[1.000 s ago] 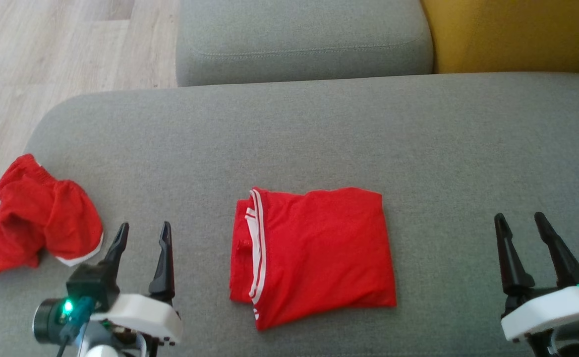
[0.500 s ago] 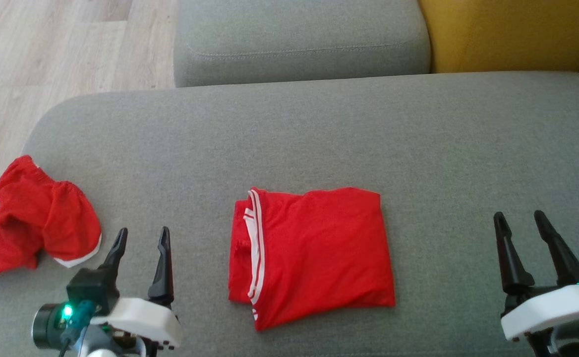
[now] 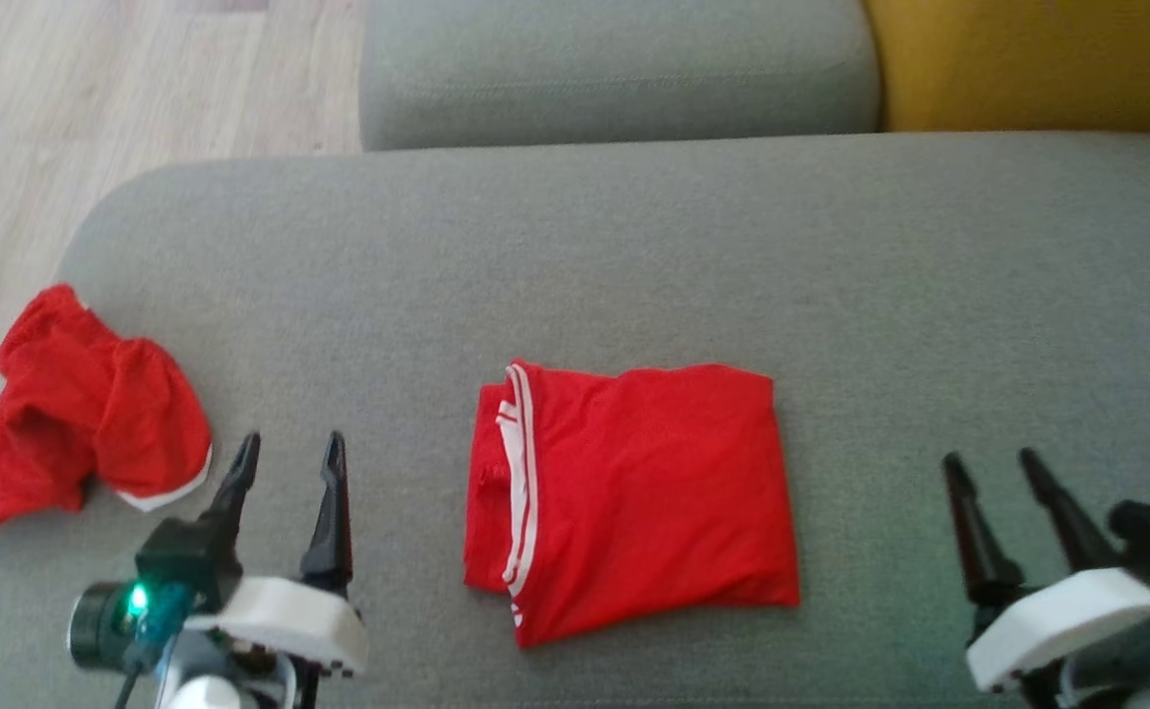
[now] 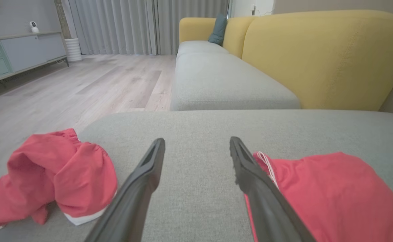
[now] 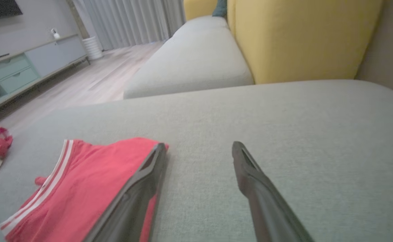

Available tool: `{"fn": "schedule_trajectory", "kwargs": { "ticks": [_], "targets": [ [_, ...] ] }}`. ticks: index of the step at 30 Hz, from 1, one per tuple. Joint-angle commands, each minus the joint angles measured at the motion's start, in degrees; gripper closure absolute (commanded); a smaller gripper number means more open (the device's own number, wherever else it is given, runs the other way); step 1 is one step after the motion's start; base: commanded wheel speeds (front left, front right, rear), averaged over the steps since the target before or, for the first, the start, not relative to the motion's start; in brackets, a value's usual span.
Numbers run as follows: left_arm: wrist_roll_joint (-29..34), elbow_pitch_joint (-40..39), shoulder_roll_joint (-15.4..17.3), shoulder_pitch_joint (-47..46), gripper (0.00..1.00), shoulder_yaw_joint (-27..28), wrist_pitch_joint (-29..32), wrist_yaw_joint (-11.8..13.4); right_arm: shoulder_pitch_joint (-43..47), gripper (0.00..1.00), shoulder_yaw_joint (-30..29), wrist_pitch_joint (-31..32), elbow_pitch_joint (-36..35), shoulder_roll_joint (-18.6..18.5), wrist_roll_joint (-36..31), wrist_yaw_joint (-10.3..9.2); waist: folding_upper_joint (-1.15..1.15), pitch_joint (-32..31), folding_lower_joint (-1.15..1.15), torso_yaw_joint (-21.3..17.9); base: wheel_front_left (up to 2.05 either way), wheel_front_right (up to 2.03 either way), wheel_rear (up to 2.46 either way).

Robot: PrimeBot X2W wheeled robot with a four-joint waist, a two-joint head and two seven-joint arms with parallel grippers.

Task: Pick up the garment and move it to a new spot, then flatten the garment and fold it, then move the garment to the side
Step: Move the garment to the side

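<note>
A red garment with white stripes (image 3: 644, 492) lies folded flat in the middle of the grey cushion (image 3: 634, 246). The left wrist view has it (image 4: 334, 195) just right of my fingers, and the right wrist view has it (image 5: 92, 181) to the left. My left gripper (image 3: 292, 441) (image 4: 197, 141) is open and holds nothing, above the cushion left of the folded garment. Well to the garment's right, my right gripper (image 3: 989, 458) (image 5: 200, 145) is open too, its left finger near the garment's right edge.
A second red garment (image 3: 83, 414) (image 4: 55, 174) lies crumpled at the cushion's left edge, left of my left gripper. Beyond are another grey seat cushion (image 3: 614, 79), a yellow backrest (image 3: 1028, 59) and wooden floor (image 3: 93, 79) at the far left.
The head camera has shifted slightly. My right gripper has moved a little left toward the folded garment and lower in the view. The garments have not moved.
</note>
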Motion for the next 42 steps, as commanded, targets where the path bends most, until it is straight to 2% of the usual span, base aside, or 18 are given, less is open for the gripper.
{"fn": "schedule_trajectory", "kwargs": {
  "ticks": [1,6,10,19,20,21,22,27,32,37,42],
  "targets": [
    [0.51,-2.23,0.95,-4.9,0.0,2.53,-0.86,-0.02,-3.87,0.0,1.91,0.19,-0.75,-1.62,0.14,-0.04,0.0,1.92,0.0,1.34,0.0,0.0,0.0],
    [1.23,-2.74,0.18,-7.89,0.0,2.52,-1.93,-0.34,-7.85,0.0,5.55,0.09,5.57,-2.03,0.56,-0.04,0.0,6.43,0.0,4.22,0.0,0.0,0.0],
    [1.61,-2.27,-0.49,-10.06,0.0,2.91,-2.88,-0.64,-11.65,0.0,7.79,-0.46,12.07,-0.91,1.13,-0.04,0.0,9.13,0.0,6.23,0.0,0.0,0.0],
    [2.48,-1.23,-2.16,-12.51,0.0,2.85,-4.02,-1.7,-15.13,0.0,9.66,1.28,23.55,0.44,1.09,-0.04,0.0,11.28,0.0,9.33,0.0,0.0,0.0],
    [2.58,-1.14,-2.29,-12.57,0.0,2.9,-4.1,-1.83,-15.24,0.05,10.03,2.01,24.27,0.49,1.33,-0.04,0.0,11.35,0.0,9.51,0.0,0.0,0.0],
    [2.69,-1.04,-2.42,-12.6,0.0,3.01,-4.17,-1.91,-15.39,0.55,10.36,2.44,24.67,0.53,1.69,-0.04,0.0,11.41,0.0,9.64,0.0,0.0,0.0],
    [2.81,-0.93,-2.53,-12.62,0.0,3.12,-4.23,-2.0,-15.53,1.0,10.53,2.75,24.92,0.58,2.08,-0.04,0.0,11.45,0.0,9.74,0.0,0.0,0.0],
    [3.49,-0.61,-2.99,-12.43,0.0,3.79,-4.39,-2.35,-16.05,1.0,10.91,2.52,23.85,0.25,2.72,-0.04,0.0,11.09,0.0,9.52,0.0,0.0,0.0],
    [4.75,-1.44,-3.02,-11.78,0.0,4.54,-4.43,-2.81,-15.7,1.0,11.61,1.39,20.65,-0.96,3.05,-0.04,0.0,9.97,0.0,7.51,0.0,0.0,0.0],
    [5.54,-2.26,-2.95,-11.01,0.0,5.07,-4.44,-3.39,-16.17,1.0,12.41,1.59,17.63,-3.2,3.14,-0.04,0.0,9.45,0.0,3.16,0.0,0.0,0.0],
    [6.09,-3.06,-3.41,-11.52,0.0,4.64,-4.45,-4.5,-19.69,1.0,12.78,2.59,16.44,-8.12,3.32,-0.04,0.0,10.45,0.0,-2.64,0.0,0.0,0.0]
  ]
}}
